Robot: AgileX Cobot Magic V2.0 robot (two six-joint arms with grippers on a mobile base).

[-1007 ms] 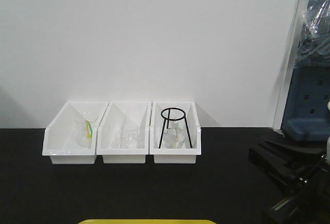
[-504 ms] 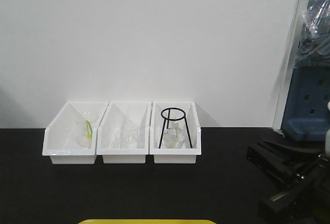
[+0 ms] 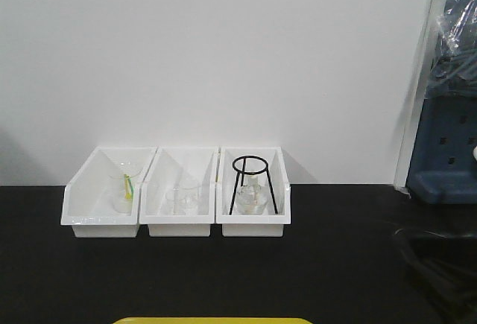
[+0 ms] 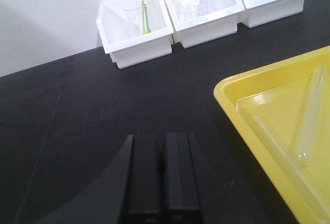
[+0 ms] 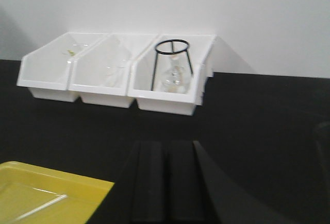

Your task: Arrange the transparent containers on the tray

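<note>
While glass flask (image 5: pixel 172 78) sits under ring stand (image 5: pixel 172 59) in rightmost white bin (image 5: pixel 170 100), dead ahead of right gripper (image 5: pixel 166 180), jaws clenched empty; left gripper (image 4: pixel 162 180) likewise pressed together, farther off; yellow tray (image 4: pixel 268 87) near.

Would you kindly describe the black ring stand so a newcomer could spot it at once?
Find the three white bins in a row against the white wall. The black ring stand is in the rightmost one, straddling a clear flask. It is the only dark wire object among the bins' clear glassware.
</note>
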